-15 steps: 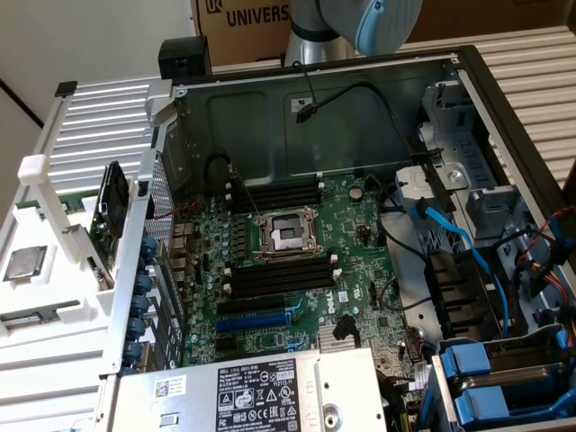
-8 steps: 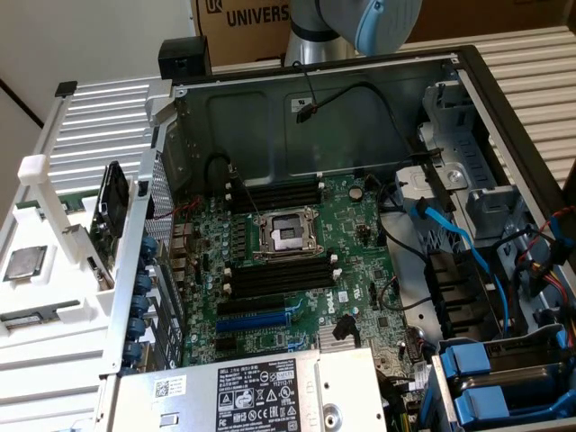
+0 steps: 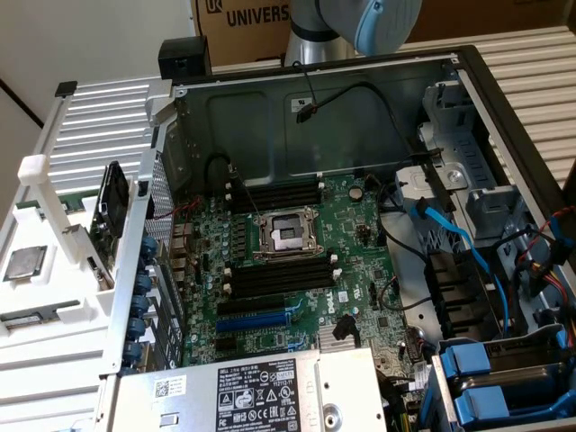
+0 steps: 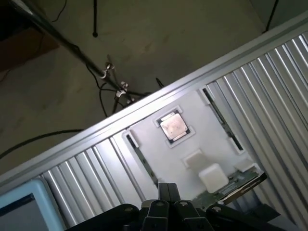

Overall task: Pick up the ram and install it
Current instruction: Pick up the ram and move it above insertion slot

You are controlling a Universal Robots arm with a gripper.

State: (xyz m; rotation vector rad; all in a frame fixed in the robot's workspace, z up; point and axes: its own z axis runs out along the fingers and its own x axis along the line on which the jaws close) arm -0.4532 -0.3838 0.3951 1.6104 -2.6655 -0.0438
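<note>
Green-edged, the ram (image 4: 234, 186) lies by the white block (image 4: 212, 176) on the tray (image 4: 199, 118) at the exterior view's left, so the closed, empty gripper (image 4: 168, 193) above must open squarely along its length.

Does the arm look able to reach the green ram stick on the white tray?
Probably yes: nothing covers the ram, and the gripper, though shut, hangs over the white tray holding it.

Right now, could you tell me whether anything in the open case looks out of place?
A black cable arcs loose across the case wall; its plug seems to hang unconnected. Nothing looks spilled or broken.
</note>
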